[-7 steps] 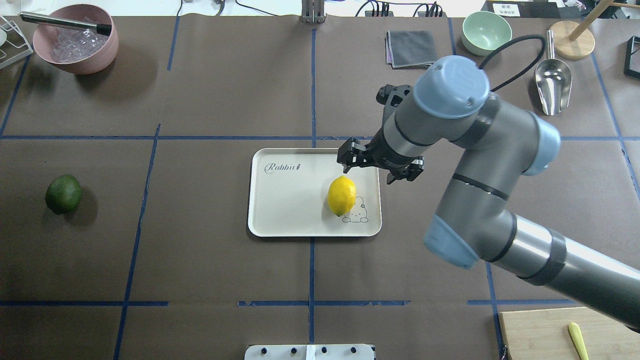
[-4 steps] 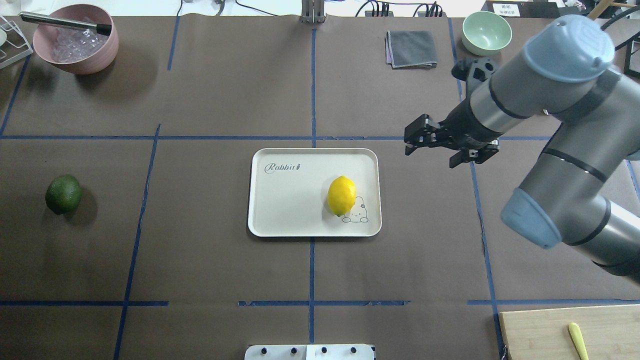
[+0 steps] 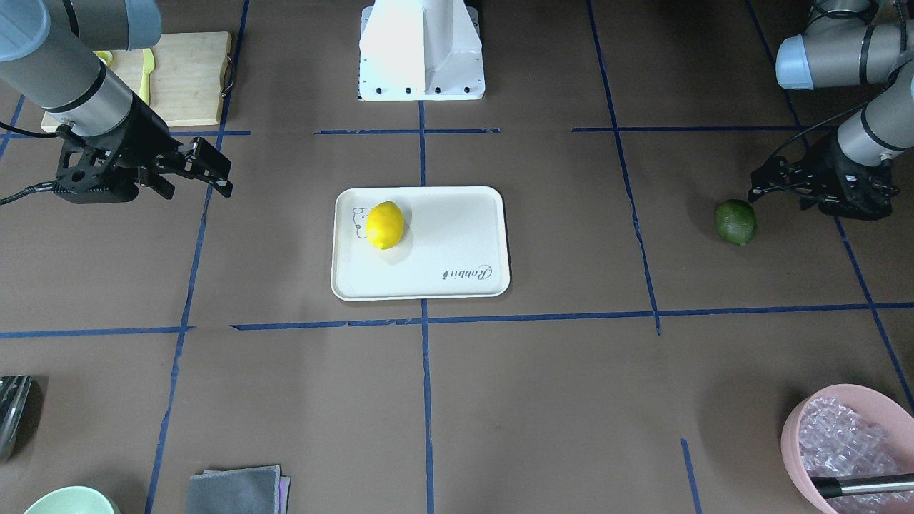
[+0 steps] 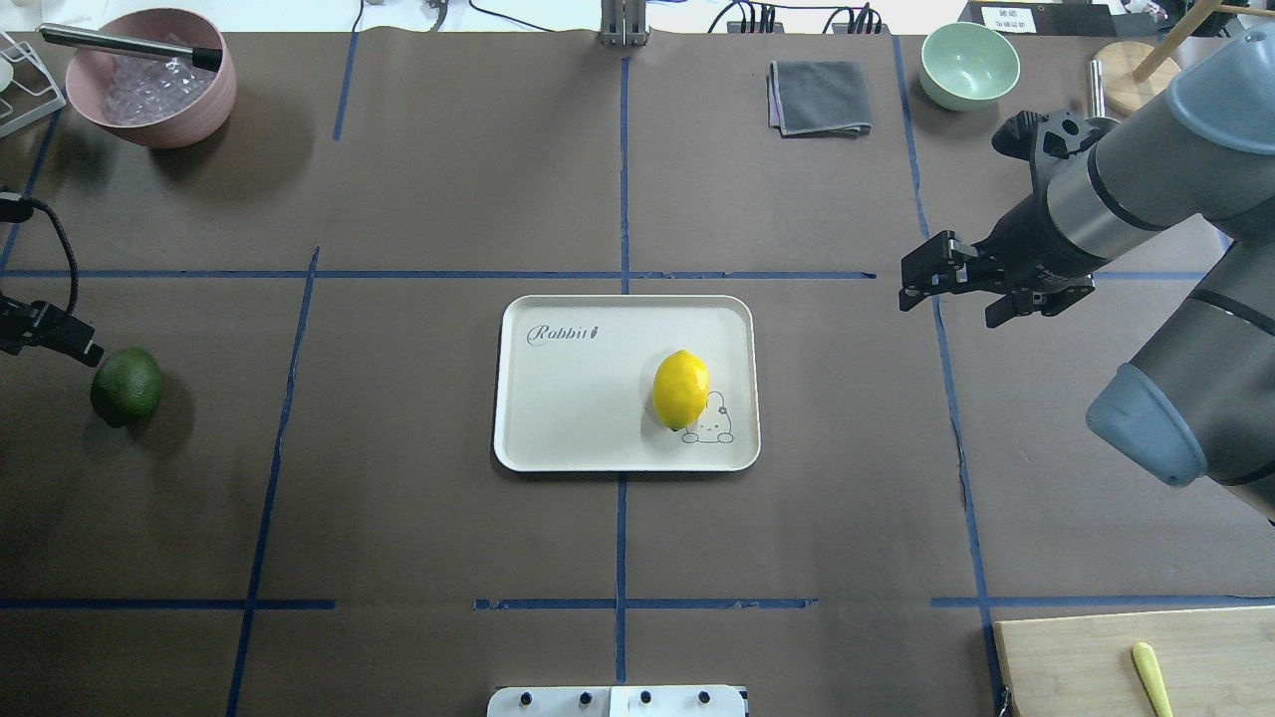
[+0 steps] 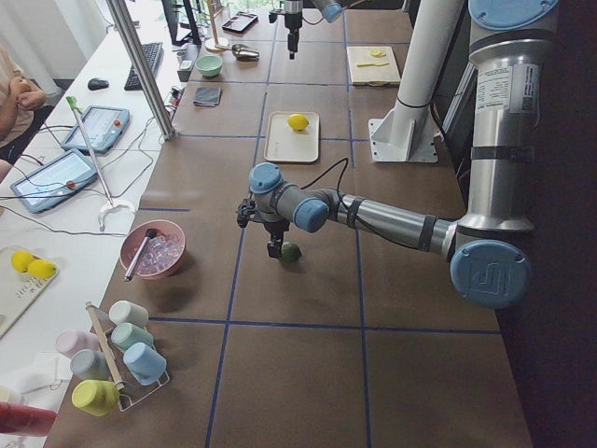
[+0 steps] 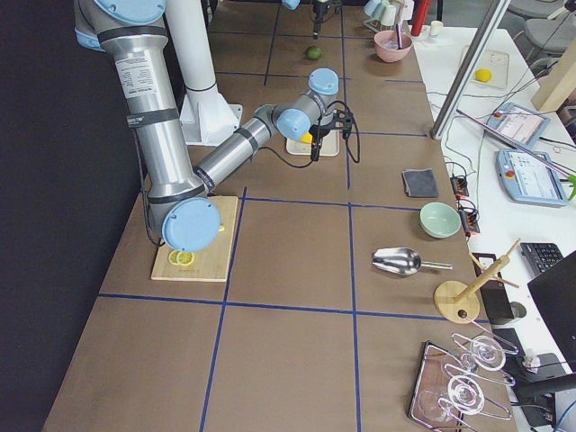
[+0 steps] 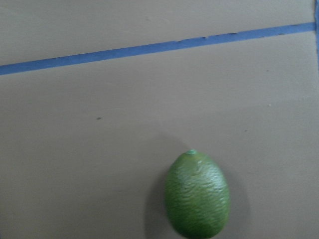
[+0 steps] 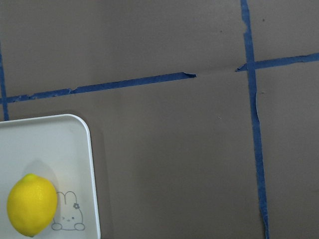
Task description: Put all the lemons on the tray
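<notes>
1. My right gripper (image 4: 946,307): jaws spread, holding nothing. It hangs over bare table, well off the tray's (image 4: 578,428) right side in the overhead view.
2. Yellow lemon (image 4: 681,389) lies on the tray, right half, up against the rabbit drawing. Nothing touches it. My right wrist cam shows it at bottom left, w/ the tray corner beside it.
3. Green lemon (image 4: 127,385) sits on the table far to my left, well apart from the tray, so not on it yet.
4. My left gripper (image 3: 780,198): fingers look parted and empty. It's just beside and above the green lemon; no fingertip touches the skin. My left wrist cam has the lemon low in frame, pointed tip up, no finger around it.
5. Other stuff: pink bowl (image 4: 149,90) at far left, pale green bowl (image 4: 969,65) and grey cloth (image 4: 819,97) at far right, wooden cutting board (image 4: 1096,662) near my right base.
</notes>
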You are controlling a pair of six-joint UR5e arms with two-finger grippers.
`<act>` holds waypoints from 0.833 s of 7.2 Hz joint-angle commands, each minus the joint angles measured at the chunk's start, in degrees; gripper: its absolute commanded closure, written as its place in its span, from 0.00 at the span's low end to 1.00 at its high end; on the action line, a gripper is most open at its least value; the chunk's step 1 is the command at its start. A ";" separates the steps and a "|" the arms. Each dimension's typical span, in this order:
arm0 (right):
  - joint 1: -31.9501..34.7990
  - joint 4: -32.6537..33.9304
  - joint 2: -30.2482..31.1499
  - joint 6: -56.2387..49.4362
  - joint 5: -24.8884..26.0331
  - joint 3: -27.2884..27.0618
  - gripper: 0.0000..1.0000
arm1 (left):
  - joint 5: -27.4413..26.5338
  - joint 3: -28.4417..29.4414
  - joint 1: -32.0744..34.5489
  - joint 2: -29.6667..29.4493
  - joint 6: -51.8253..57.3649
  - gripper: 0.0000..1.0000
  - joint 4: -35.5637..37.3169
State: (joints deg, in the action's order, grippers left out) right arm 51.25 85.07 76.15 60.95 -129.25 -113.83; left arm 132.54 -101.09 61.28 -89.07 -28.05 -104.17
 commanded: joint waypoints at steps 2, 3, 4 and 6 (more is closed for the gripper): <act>-0.18 -0.25 0.40 -1.45 0.31 0.54 0.00 | -0.70 3.51 -3.01 -1.27 -2.01 0.00 -1.38; -0.27 -0.34 0.31 -1.54 0.31 0.97 0.00 | -0.62 5.44 -3.62 -1.89 -3.49 0.00 -4.43; -0.27 -0.34 0.40 -1.54 0.31 0.98 0.00 | -0.70 7.12 -4.50 -1.98 -4.72 0.00 -6.98; -0.27 -0.43 0.40 -1.54 0.31 0.98 0.00 | -0.70 7.66 -5.03 -1.98 -4.91 0.00 -7.27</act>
State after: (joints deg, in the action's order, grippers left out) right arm 50.98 84.71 76.54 59.42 -128.94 -112.88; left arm 131.84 -94.00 56.75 -91.01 -32.70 -110.94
